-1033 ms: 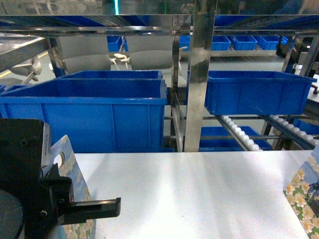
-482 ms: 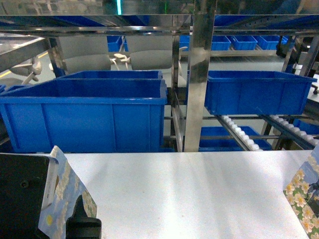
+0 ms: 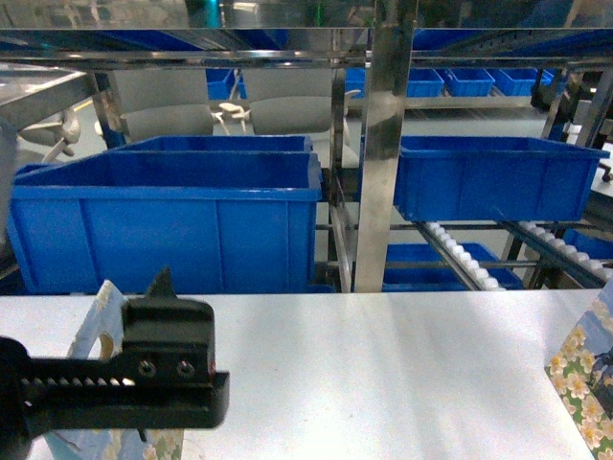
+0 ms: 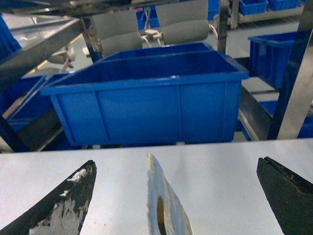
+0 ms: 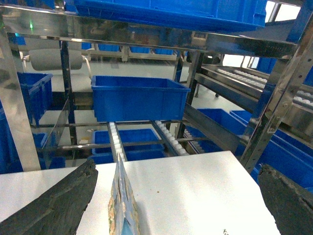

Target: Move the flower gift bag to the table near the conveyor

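Flower gift bag [image 3: 101, 331] standing on the white tabletop [image 3: 383, 374] – near the left front corner, left end effector [image 4: 181, 193] open wide around its top edge, not touching, right end effector [image 5: 181, 200] open – facing a second flowery bag [image 5: 122, 205], conveyor [image 3: 460, 254] just behind the tabletop.

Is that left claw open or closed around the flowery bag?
Open. Left gripper fingers stand wide apart, the bag upright between them, untouched.
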